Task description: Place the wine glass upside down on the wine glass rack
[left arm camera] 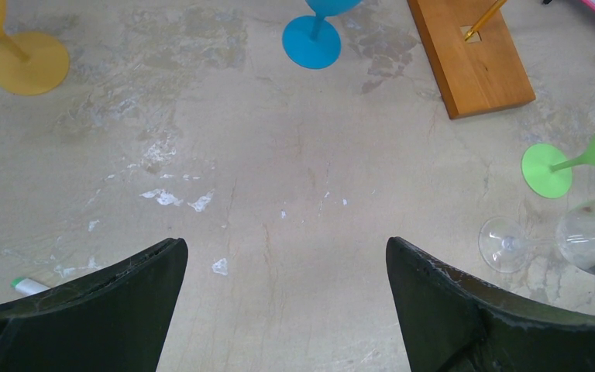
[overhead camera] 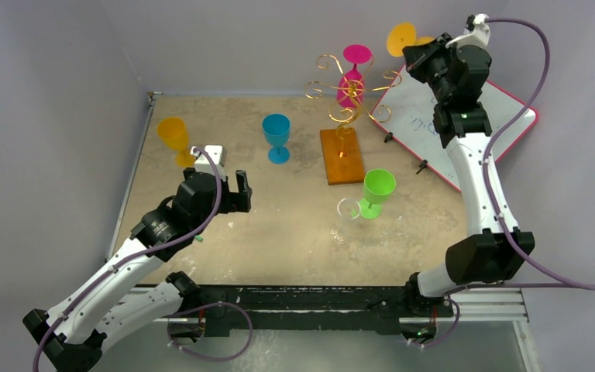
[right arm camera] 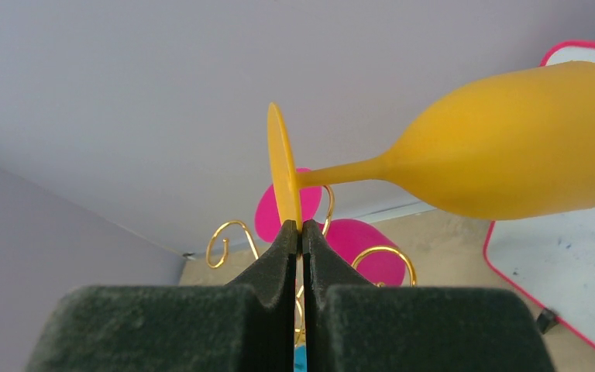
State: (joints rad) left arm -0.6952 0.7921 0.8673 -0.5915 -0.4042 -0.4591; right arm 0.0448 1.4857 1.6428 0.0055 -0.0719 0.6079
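The orange wine glass (right arm camera: 511,147) is up in the air upside down, somewhat tilted. Its round foot is pinched at the rim between the 2 fingers of my right gripper (right arm camera: 300,229). The rack (overhead camera: 342,155), gold wire scrolls on an orange-brown wooden base, stands upright on the table to the glass's left. 1 pink glass (overhead camera: 351,87) hangs on it upside down.

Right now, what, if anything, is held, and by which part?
Right end effector pinches the orange wine glass by its foot's rim; left end effector holds nothing.
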